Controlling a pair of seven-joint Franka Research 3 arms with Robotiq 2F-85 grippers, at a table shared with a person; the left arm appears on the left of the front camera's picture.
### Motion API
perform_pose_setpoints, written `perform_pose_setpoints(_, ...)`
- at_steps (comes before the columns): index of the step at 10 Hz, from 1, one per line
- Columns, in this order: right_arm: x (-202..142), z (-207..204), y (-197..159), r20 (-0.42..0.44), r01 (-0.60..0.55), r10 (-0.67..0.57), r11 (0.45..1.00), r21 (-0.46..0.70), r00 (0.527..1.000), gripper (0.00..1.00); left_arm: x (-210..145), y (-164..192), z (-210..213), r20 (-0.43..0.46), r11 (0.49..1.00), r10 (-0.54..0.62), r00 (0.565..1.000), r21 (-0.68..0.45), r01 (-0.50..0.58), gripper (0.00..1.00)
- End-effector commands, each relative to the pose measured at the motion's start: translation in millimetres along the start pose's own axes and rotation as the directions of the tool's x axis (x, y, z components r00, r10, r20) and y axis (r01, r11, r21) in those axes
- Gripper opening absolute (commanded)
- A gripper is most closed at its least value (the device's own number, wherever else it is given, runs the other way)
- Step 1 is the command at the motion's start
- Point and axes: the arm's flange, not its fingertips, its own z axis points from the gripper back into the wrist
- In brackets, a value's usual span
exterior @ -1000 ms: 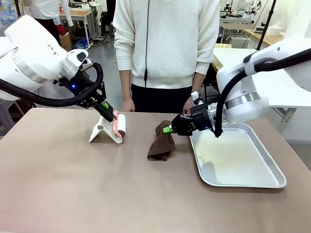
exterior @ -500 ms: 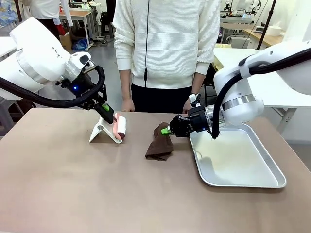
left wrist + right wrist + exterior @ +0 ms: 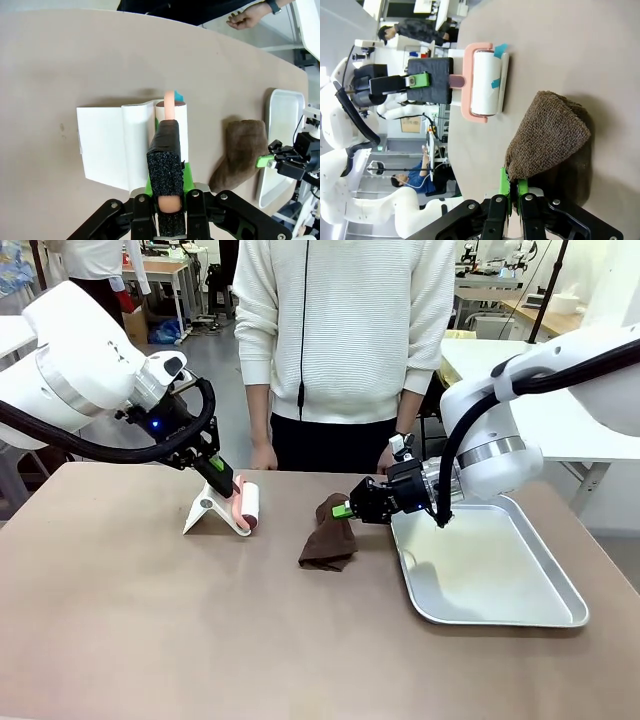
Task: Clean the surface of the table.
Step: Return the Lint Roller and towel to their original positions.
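A brown cloth is clamped in the right fingers, draped onto the bench just below them. A lint roller's handle is clamped in the left fingers, its roller axis lying fore and aft.

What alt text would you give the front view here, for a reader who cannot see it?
On a taupe-brown table, the left hand is shut on the handle of a pink-framed white lint roller resting in its white stand, while the right hand pinches a crumpled brown cloth beside a shiny metal tray. A person in a white sweater stands across the table.
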Motion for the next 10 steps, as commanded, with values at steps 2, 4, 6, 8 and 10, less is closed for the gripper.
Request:
perform_pose_setpoints(2,9,-1,0,-0.009,0.018,-0.018,1.0,0.014,1.0,0.06,5,6,-3,-0.015,0.999,0.029,0.999,0.032,-0.028,0.22)
perform_pose_setpoints(4,10,-1,-1,-0.027,0.023,-0.022,1.0,0.019,0.999,0.66,6,8,-3,-0.011,0.999,0.029,1.0,0.04,-0.028,0.78)
perform_pose_setpoints(6,11,-1,-3,-0.026,0.029,-0.029,0.999,0.027,0.999,1.0,7,9,3,0.005,0.999,0.029,1.0,0.038,-0.029,1.0)
perform_pose_setpoints(8,13,-2,-7,-0.034,0.045,-0.044,0.998,0.034,0.998,0.9,7,10,8,0.021,0.999,0.03,0.999,0.029,-0.03,1.0)
perform_pose_setpoints(10,13,-2,-9,-0.043,0.05,-0.049,0.998,0.033,0.998,1.0,7,10,11,0.027,0.999,0.032,0.999,0.022,-0.033,1.0)
